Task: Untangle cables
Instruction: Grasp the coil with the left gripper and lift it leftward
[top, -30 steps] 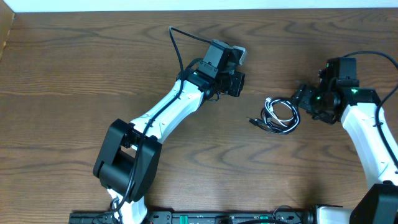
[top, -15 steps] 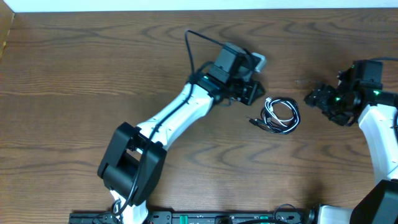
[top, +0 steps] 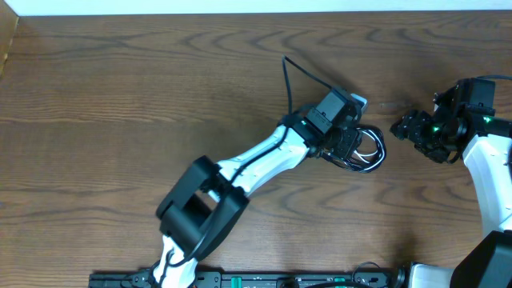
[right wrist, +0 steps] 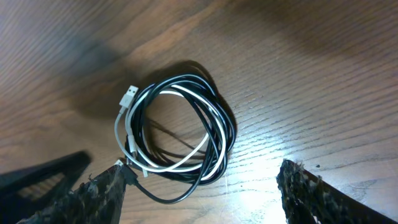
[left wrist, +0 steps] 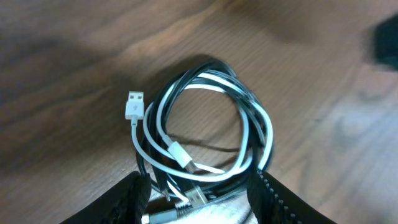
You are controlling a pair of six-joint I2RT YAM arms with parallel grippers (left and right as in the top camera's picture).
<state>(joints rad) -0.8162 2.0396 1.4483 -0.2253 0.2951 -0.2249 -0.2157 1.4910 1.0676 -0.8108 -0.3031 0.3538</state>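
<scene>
The cables (top: 374, 149) lie as one small coil on the wooden table, a black cord and a white cord wound together. In the left wrist view the coil (left wrist: 208, 118) fills the middle, with a white plug (left wrist: 134, 104) sticking out at its left. My left gripper (left wrist: 202, 208) stands open, with its jaws still well above the coil's near edge (top: 350, 146). My right gripper (top: 402, 128) is open just right of the coil. In its wrist view the coil (right wrist: 177, 130) lies ahead of the open gripper (right wrist: 199, 199), apart from both fingers.
The left arm's body (top: 264, 156) stretches diagonally across the table from the front rail (top: 240, 280). Its own thick black wire (top: 290, 70) loops up behind the wrist. The table's far edge (top: 240, 11) runs along the top, and the right arm (top: 488, 172) stands at the right side.
My left arm has swung right across the table to the coil and its jaws have opened. My right gripper drew back to the right, then held still.
</scene>
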